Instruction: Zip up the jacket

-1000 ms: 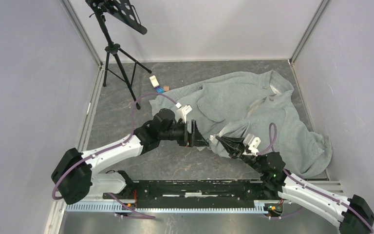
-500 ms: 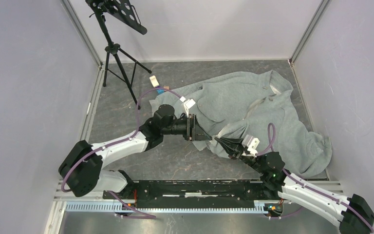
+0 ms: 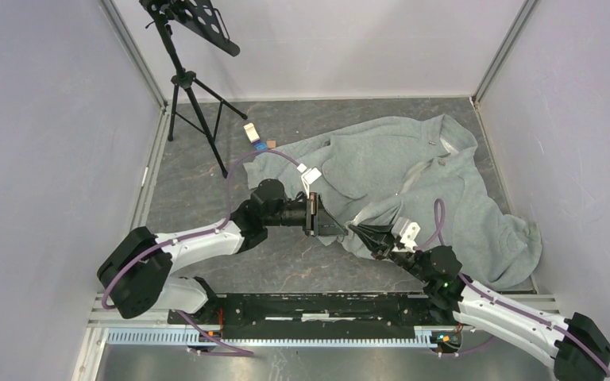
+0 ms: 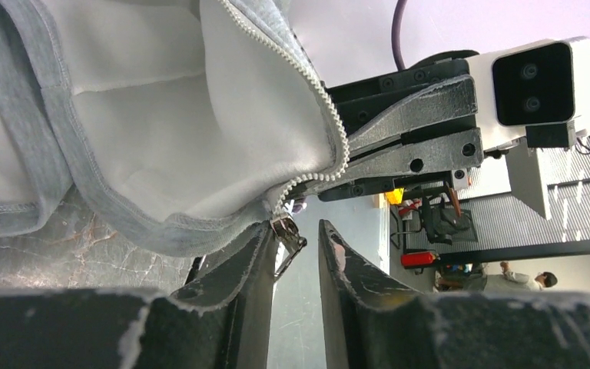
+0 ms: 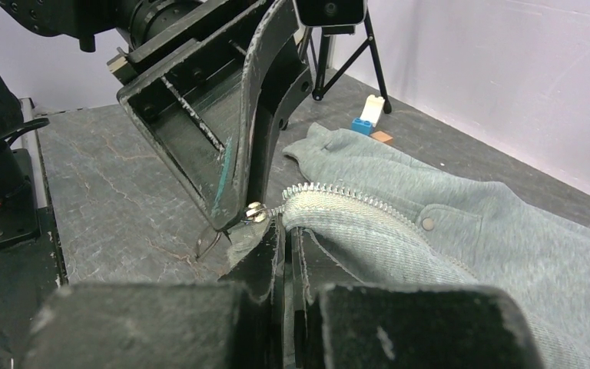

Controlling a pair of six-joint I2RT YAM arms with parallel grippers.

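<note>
The grey-green fleece jacket lies spread over the right half of the floor, its front unzipped. My right gripper is shut on the jacket's bottom corner, just beside the foot of the pale zipper. The metal slider and its dangling pull sit at that corner. My left gripper faces the right one, its jaws narrow but still apart, one on each side of the pull. The pull rests against one finger, and a gap shows to the other. From above, both grippers meet at the jacket's near left edge.
A black tripod stand rises at the back left. A small white block and a blue one lie by the jacket's left sleeve. Walls close in both sides, and the arms' rail runs along the near edge.
My left gripper's jaws have drawn in from wide to narrow around the zipper pull, and the left arm has shifted slightly. The right gripper has kept its hold in place.
</note>
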